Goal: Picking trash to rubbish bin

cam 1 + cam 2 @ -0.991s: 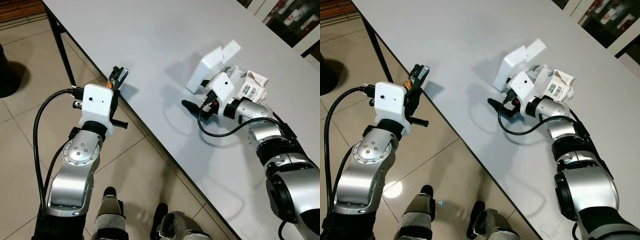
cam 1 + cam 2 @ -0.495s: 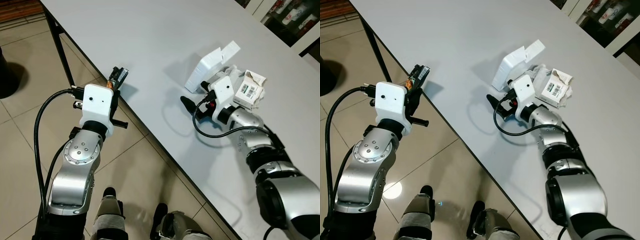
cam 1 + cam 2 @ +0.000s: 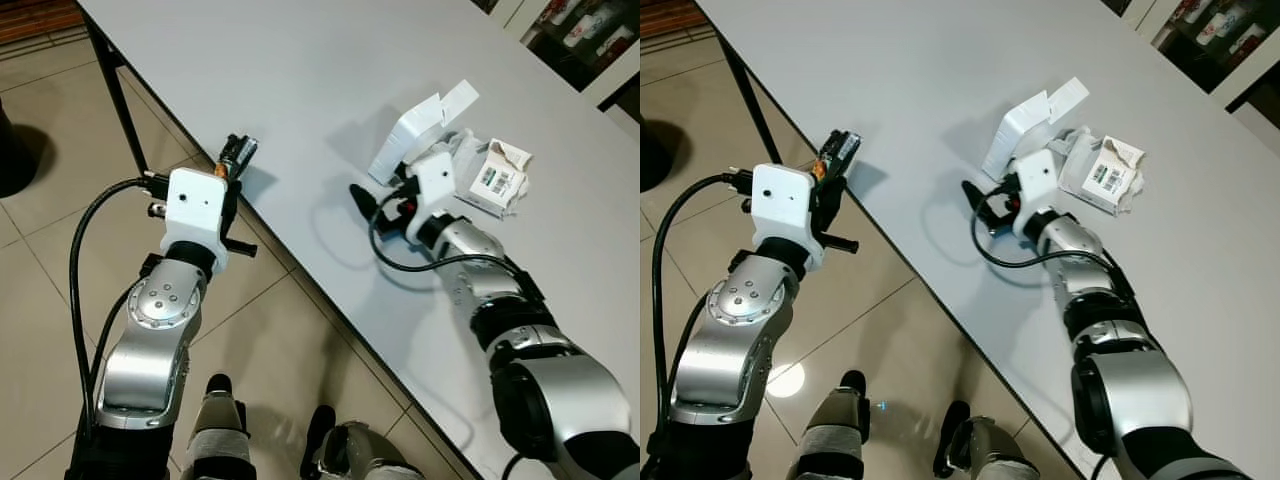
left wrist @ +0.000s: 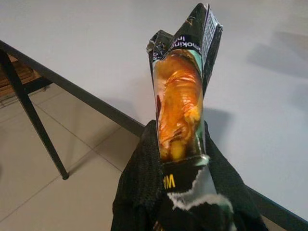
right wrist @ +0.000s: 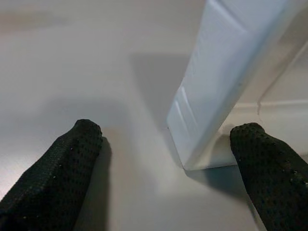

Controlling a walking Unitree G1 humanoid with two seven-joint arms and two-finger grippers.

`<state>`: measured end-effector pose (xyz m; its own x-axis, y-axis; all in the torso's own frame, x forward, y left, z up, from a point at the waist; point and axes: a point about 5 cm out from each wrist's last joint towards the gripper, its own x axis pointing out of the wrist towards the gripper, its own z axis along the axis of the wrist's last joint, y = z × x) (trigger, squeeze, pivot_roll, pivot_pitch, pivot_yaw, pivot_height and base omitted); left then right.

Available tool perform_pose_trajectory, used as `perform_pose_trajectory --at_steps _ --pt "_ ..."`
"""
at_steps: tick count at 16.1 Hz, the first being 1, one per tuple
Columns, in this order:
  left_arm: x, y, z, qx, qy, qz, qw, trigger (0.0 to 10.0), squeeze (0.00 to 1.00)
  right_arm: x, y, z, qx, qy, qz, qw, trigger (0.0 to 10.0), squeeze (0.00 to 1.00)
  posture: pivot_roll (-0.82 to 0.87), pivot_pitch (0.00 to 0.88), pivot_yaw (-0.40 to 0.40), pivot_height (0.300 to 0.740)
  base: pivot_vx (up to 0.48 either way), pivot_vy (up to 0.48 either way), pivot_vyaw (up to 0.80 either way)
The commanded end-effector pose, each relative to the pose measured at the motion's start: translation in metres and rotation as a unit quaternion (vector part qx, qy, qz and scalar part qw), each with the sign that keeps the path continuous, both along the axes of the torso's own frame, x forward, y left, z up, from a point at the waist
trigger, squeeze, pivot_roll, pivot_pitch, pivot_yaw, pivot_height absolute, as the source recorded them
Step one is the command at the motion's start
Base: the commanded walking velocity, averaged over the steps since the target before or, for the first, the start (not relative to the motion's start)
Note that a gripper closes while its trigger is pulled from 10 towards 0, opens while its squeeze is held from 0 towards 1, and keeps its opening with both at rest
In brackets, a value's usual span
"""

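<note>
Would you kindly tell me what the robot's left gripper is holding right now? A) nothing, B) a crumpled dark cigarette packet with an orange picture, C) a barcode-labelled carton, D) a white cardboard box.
B: the left gripper is shut on the crumpled dark cigarette packet with an orange picture, held beside the table edge.

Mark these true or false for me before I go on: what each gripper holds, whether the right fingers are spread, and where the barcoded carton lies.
1. The left gripper is shut on a torn dark cigarette packet. True.
2. The right gripper is clamped on the white flip-top box. False: its fingers are spread, the box's corner between them, ungrasped.
3. The small white barcoded carton lies on the floor. False: it lies on the grey table.
4. The packet is held by the table's edge. True.
</note>
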<state>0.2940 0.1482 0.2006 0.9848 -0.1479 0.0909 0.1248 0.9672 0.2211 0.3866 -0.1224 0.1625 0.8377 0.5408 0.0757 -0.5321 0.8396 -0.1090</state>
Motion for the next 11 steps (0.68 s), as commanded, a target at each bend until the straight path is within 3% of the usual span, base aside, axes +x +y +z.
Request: perform_pose_trajectory --at_steps 1,9,10,11 --pt "0.000 -0.008 -0.001 -0.001 0.000 -0.021 1.000 10.0 0.00 -0.001 -0.004 -0.004 0.007 0.010 -0.010 1.000 10.0 0.00 0.59 0.321 -0.229 0.740 0.000 0.000 0.00" --pt "0.000 -0.008 0.000 0.002 0.000 -0.025 1.000 10.0 0.00 0.006 -0.006 0.014 0.016 -0.023 -0.041 0.999 10.0 0.00 0.60 0.317 -0.222 0.740 0.000 0.000 0.00" --pt "0.000 -0.008 -0.001 0.002 0.000 -0.025 1.000 10.0 0.00 0.007 -0.007 0.014 0.010 -0.023 -0.054 0.998 4.0 0.00 0.60 0.317 -0.222 0.740 0.000 0.000 0.00" --pt "0.000 -0.008 -0.001 0.002 0.000 -0.025 1.000 10.0 0.00 0.007 -0.007 0.013 0.007 -0.022 -0.059 0.998 4.0 0.00 0.60 0.317 -0.221 0.740 0.000 0.000 0.00"
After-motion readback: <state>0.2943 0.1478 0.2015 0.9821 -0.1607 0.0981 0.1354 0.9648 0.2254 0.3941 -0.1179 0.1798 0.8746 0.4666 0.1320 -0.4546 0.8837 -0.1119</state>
